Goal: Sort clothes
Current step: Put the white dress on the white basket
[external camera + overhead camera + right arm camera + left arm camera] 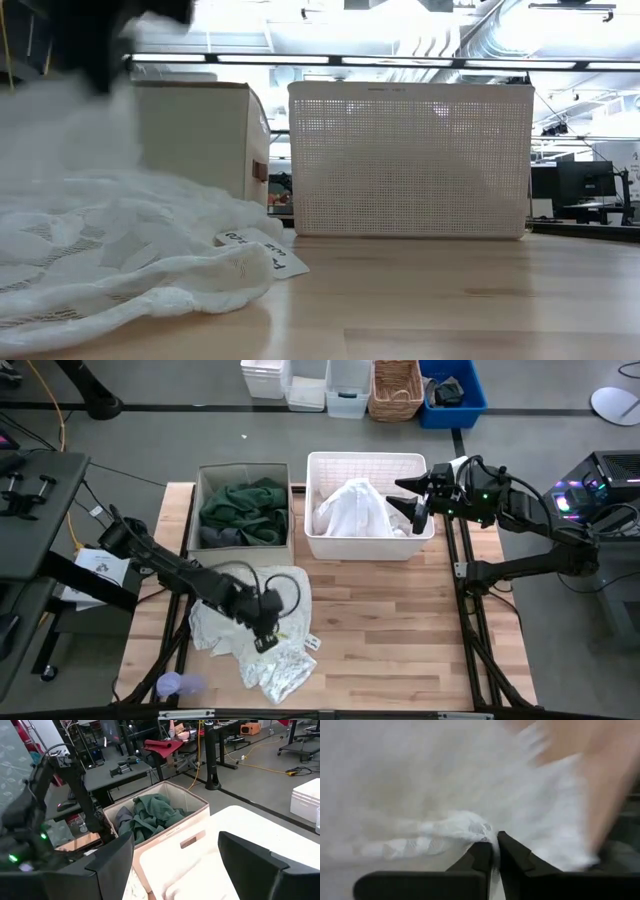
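Note:
A pile of white and cream clothes (250, 645) lies on the table's near left part; it also shows in the low view (120, 250). My left gripper (265, 638) is raised above the pile, shut on a white lace piece (455, 832). My right gripper (412, 500) is open and empty, above the right end of the white plastic basket (365, 545), which holds white pieces (352, 508). The beige fabric box (243, 550) holds a dark green piece (245, 505) and a dark grey piece (222, 536). The plaid shirt is out of view. My left gripper pinches a bunched fold of the white lace piece (487, 834) between its two fingers (512, 852). The fingers come from above, slanting down from the table's left. The rest of the lace piece hangs down to the pile.
The box and the basket stand side by side at the table's far edge. A white paper tag (262, 250) sticks out from the pile. A pale purple object (172, 685) lies at the near left corner. Bare wood (400, 630) spreads over the table's near right part.

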Motion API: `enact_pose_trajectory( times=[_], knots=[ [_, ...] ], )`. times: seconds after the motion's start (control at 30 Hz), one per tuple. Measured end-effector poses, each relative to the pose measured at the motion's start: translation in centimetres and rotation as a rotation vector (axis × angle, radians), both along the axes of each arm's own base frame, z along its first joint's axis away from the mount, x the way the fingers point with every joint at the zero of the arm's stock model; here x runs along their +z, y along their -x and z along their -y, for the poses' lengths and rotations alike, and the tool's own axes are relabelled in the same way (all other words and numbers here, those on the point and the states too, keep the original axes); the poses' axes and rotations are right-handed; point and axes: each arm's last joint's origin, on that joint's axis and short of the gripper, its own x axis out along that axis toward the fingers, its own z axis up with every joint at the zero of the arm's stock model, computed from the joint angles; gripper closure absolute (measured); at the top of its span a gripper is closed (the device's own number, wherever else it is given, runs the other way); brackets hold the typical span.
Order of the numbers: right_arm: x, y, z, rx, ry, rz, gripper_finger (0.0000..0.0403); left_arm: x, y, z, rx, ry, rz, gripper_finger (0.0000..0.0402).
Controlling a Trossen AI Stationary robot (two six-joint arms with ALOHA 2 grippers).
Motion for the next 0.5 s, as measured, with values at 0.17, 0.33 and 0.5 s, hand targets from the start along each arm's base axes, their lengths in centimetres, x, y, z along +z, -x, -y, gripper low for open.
enact_pose_trajectory(
  times=[0.17,0.33,0.5],
  knots=[
    [0.0,0.0,0.0,-0.003,0.001,0.001,0.0119,8.4,-2.7,-2.2,-0.102,-0.008,0.287,0.0398],
    [0.0,0.0,0.0,-0.010,0.002,0.002,0.0119,20.2,-3.9,-6.7,-0.180,-0.239,0.733,0.0400],
    [0.0,0.0,0.1,-0.042,0.001,0.005,0.0119,30.7,-3.4,-11.6,-0.161,-0.597,1.200,0.0401]
  ],
)
